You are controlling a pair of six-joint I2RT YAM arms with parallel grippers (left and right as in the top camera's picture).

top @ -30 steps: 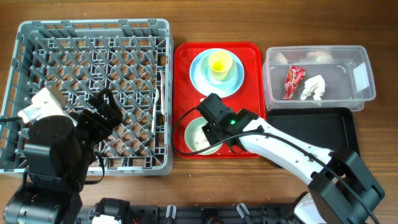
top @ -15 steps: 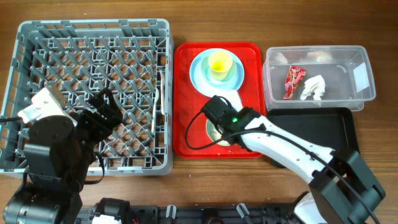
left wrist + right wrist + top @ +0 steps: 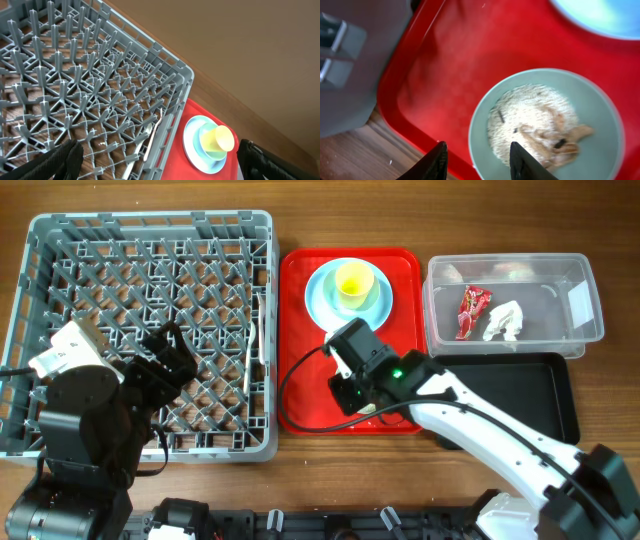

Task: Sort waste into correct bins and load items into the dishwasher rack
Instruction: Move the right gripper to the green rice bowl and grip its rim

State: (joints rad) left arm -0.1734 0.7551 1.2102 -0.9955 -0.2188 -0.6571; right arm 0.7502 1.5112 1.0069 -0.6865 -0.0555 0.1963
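Observation:
In the right wrist view the pale green bowl (image 3: pixel 600 115) sits on the red serving tray (image 3: pixel 470 60) with whitish rice scraps (image 3: pixel 535 120) in it. My right gripper (image 3: pixel 477 146) is open and straddles the bowl's near rim, one finger over the tray and one over the rice. In the overhead view my right gripper (image 3: pixel 350 395) covers the bowl. The yellow cup (image 3: pixel 353 281) stands on the light blue plate (image 3: pixel 322 302). A white utensil (image 3: pixel 255 345) lies in the grey dishwasher rack (image 3: pixel 150 225). My left gripper (image 3: pixel 160 165) hangs wide open above the rack.
The clear tub (image 3: pixel 575 295) at the right holds a red wrapper (image 3: pixel 470 312) and a white tissue (image 3: pixel 505 322). The black tray (image 3: pixel 555 395) lies in front of it. The rack's wall (image 3: pixel 345 75) borders the red tray on the left.
The right gripper's jaws have widened. The bowl has shifted rightward on the red tray and now lies under that gripper. The left arm has not moved.

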